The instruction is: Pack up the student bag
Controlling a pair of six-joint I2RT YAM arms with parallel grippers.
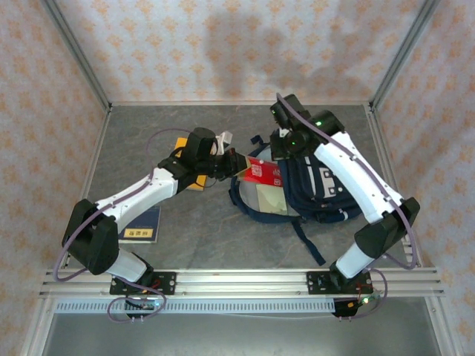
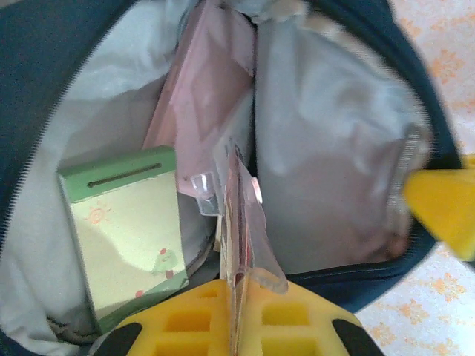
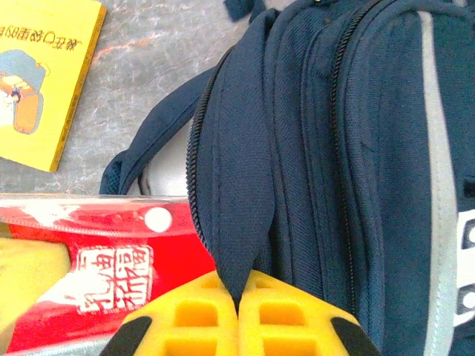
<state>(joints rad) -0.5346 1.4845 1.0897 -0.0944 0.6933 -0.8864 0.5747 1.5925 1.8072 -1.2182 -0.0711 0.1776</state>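
The student bag, dark navy with grey stripes, lies at mid-table with its mouth facing left. My right gripper is shut on the navy fabric rim of that mouth and holds it up. My left gripper is shut on a flat red packet in clear plastic, whose far end is inside the opening. In the left wrist view the packet stands edge-on between my jaws. Behind it are the grey lining, a light green notebook and a pink item inside the bag.
A yellow book lies on the grey table left of the bag, partly under my left arm. A blue book rests near the left arm's elbow. Dark straps trail from the bag toward the front rail. Patterned walls enclose the table.
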